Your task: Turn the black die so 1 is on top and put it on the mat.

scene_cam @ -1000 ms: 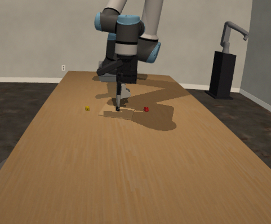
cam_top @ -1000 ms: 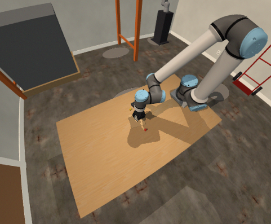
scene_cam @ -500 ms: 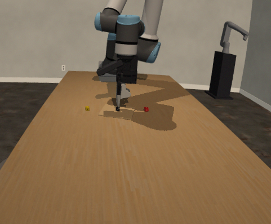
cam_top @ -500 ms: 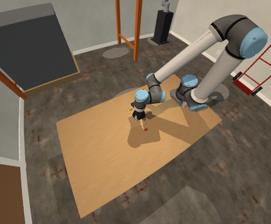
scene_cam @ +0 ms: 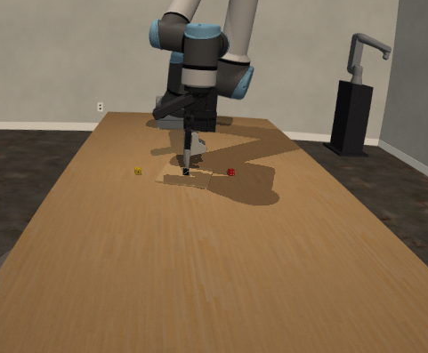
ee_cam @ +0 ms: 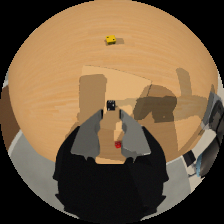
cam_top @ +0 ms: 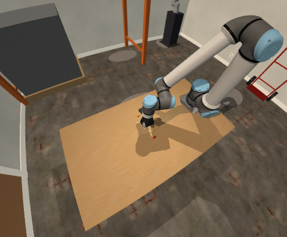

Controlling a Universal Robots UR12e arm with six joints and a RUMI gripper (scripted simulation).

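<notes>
The black die (scene_cam: 185, 172) (ee_cam: 111, 105) sits on the thin wood-coloured mat (scene_cam: 166, 172) (ee_cam: 125, 82); I cannot read its top number. In the top view the gripper hides it. My gripper (cam_top: 144, 126) (scene_cam: 187, 167) (ee_cam: 111, 114) points down, low at the die. Its fingers are partly open, with a gap wider than the die, and they grip nothing. In the wrist view the die shows between and just beyond the fingertips. The yellow die (cam_top: 138, 115) (scene_cam: 138, 171) (ee_cam: 111, 39) and the red die (cam_top: 154, 137) (scene_cam: 230, 172) (ee_cam: 118, 144) rest on the table.
The wooden table (cam_top: 104, 163) (scene_cam: 200, 265) carries the arm's base at its far end in the exterior view. The yellow and red dice lie off the mat on opposite sides. The arm's shadow falls across the mat and the table around the red die.
</notes>
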